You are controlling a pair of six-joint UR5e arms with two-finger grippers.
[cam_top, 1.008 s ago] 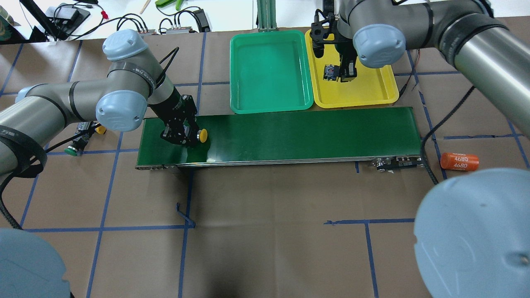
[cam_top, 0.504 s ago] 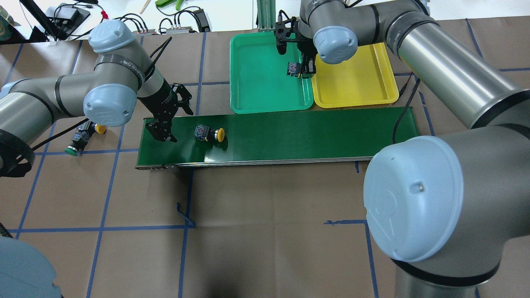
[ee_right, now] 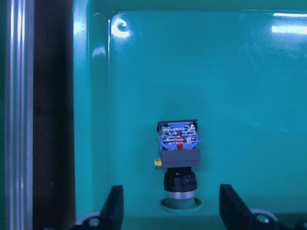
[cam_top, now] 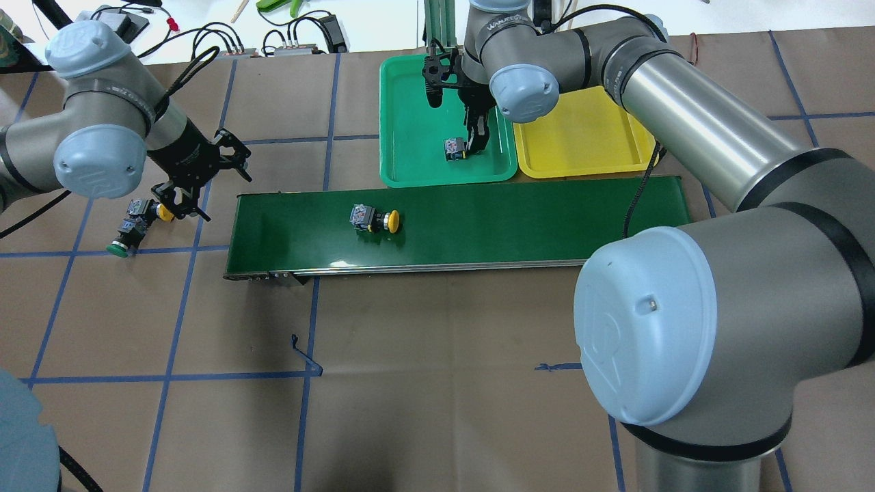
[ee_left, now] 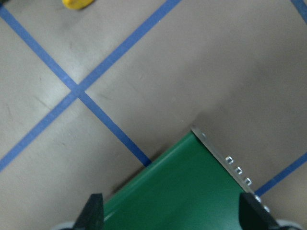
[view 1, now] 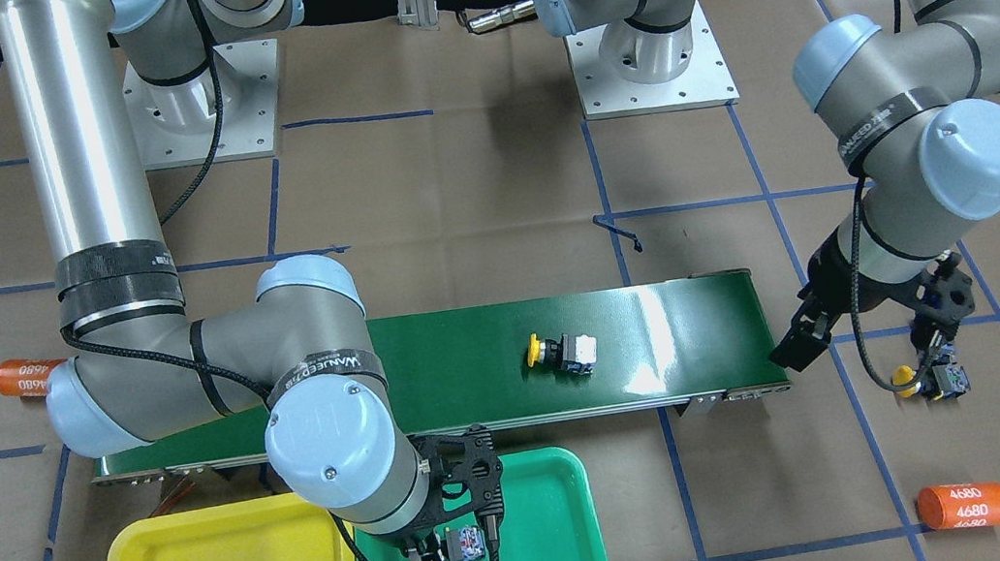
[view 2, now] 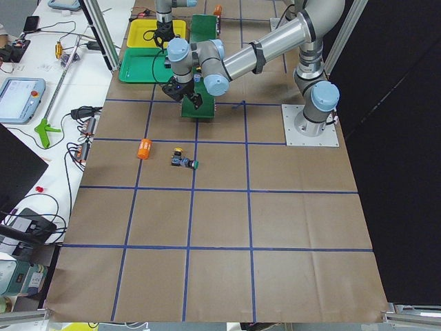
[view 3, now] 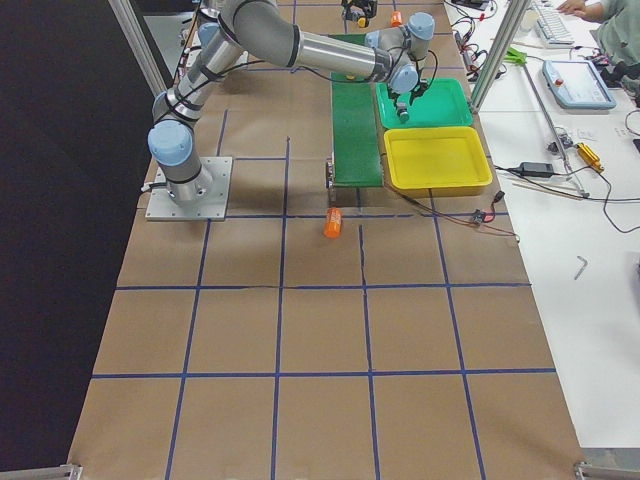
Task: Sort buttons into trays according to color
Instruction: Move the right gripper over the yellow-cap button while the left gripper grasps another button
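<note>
A yellow-capped button (cam_top: 372, 219) (view 1: 559, 351) lies on its side on the dark-green conveyor belt (cam_top: 513, 219). Two more buttons, one yellow-capped (cam_top: 152, 212) and one green-capped (cam_top: 123, 242), lie on the table left of the belt. My left gripper (cam_top: 205, 183) (view 1: 869, 326) hovers open just beside them, and its wrist view shows the belt's end (ee_left: 192, 191). Over the green tray (cam_top: 410, 102) (view 1: 552, 508), my right gripper (cam_top: 472, 137) (ee_right: 172, 211) is open. A button (ee_right: 177, 153) (cam_top: 453, 148) rests in the tray between its spread fingers. The yellow tray (cam_top: 588, 137) holds nothing.
Two orange cylinders printed "4680" lie on the table, one (view 1: 964, 504) beyond the loose buttons and one (view 1: 25, 379) at the belt's other end. Cables and tools clutter the white bench (cam_top: 205, 27) behind the trays.
My right gripper carried its button from the yellow tray across into the green tray and opened. My left gripper let go of the yellow button on the belt and swung left; that button moved right.
</note>
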